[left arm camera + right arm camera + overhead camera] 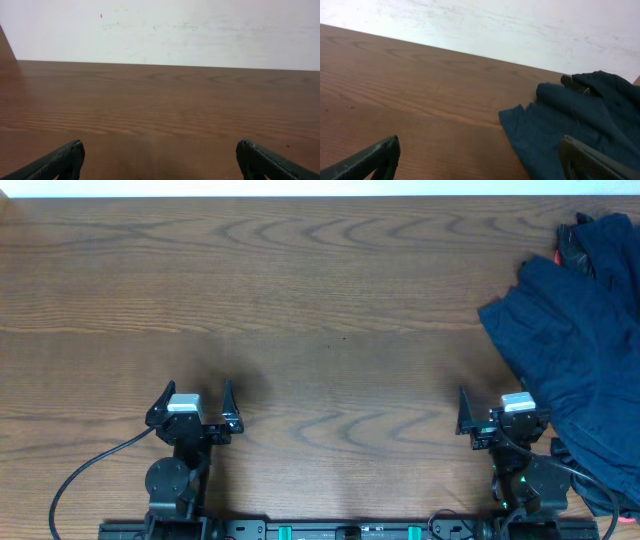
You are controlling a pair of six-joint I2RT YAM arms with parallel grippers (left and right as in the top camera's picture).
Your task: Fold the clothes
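Note:
The clothes (585,330) are a crumpled heap of dark navy cloth at the right edge of the wooden table; they also show in the right wrist view (575,120). My right gripper (500,412) is open and empty near the front edge, just left of the heap; its right finger sits over the cloth's edge in the right wrist view (480,157). My left gripper (196,405) is open and empty at the front left, over bare wood, as its own view (160,157) shows.
A small red-and-black item (568,252) peeks out at the heap's top. A pale wall (160,30) runs behind the table's far edge. Cables (90,470) lie by the arm bases at the front.

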